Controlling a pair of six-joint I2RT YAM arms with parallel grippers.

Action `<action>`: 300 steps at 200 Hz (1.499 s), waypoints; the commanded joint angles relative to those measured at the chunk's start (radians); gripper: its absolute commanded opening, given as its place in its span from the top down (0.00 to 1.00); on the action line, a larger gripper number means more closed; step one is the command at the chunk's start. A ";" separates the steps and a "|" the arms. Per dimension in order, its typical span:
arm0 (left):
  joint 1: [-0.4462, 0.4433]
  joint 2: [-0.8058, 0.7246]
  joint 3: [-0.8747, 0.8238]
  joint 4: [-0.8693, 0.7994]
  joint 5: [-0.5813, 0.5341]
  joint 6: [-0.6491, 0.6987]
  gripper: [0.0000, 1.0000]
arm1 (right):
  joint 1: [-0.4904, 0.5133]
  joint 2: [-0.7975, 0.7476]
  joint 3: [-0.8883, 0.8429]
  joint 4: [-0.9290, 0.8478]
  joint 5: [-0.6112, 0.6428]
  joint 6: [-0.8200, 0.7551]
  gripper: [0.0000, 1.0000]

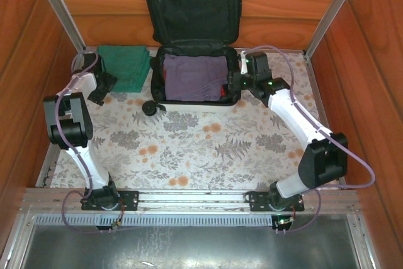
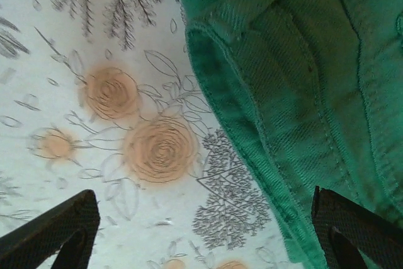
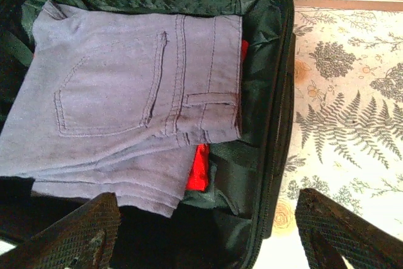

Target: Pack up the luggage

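White hard-shell luggage lies open at the far side of the floral table, with folded purple-grey jeans flat inside to save room. Over its right rim the right gripper hangs released. To its left, the left gripper spreads empty above folded green trousers, probably next.

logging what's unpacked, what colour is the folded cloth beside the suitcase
Green cloth, clearest in left wrist view.

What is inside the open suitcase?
Folded purple-grey jeans lie on top in the suitcase, a red item peeking from beneath; anything else under them is covered.
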 commanded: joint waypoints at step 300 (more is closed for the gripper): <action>-0.047 -0.666 -0.643 -0.055 -0.591 -0.174 1.00 | -0.003 -0.160 -0.108 -0.027 -0.164 0.049 0.26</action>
